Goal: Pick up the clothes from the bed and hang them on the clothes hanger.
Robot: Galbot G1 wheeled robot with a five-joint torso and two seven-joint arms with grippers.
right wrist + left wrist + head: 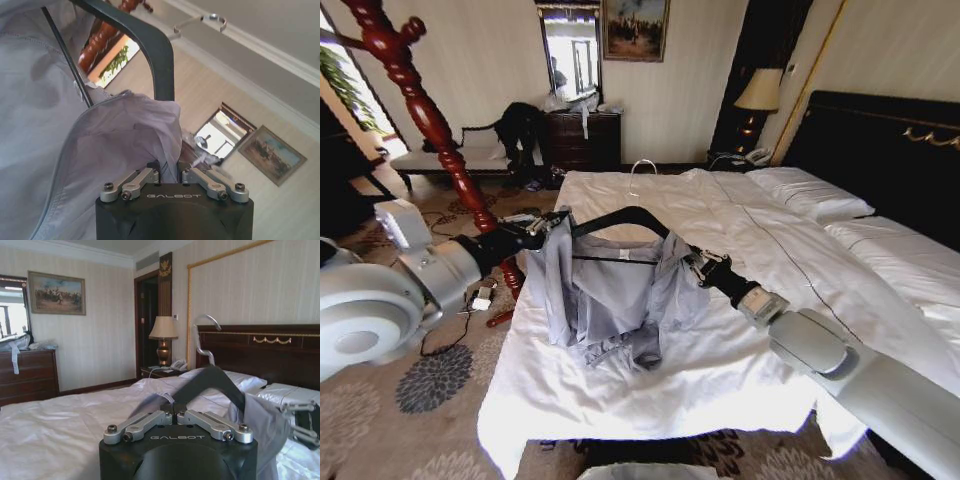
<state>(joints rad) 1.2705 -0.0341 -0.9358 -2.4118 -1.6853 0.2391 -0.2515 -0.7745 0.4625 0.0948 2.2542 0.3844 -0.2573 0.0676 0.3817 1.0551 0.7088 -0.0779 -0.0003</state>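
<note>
Both arms are up over the bed (740, 380), and the shirt (610, 295) hangs between them, draped on the hanger (620, 218) with its tail brushing the sheet. The left gripper (548, 228) is pinched on the hanger's left end, cloth bunched around it; the right gripper (698, 262) is pinched on the right end, right through the shirt's shoulder. From the right wrist, the shirt (100, 135) folds thin and floppy against the hanger (155, 55). It looks light and limp, liable to slide off the smooth arms. The rigid hanger is the safer hold; the hook (642, 165) stands free.
</note>
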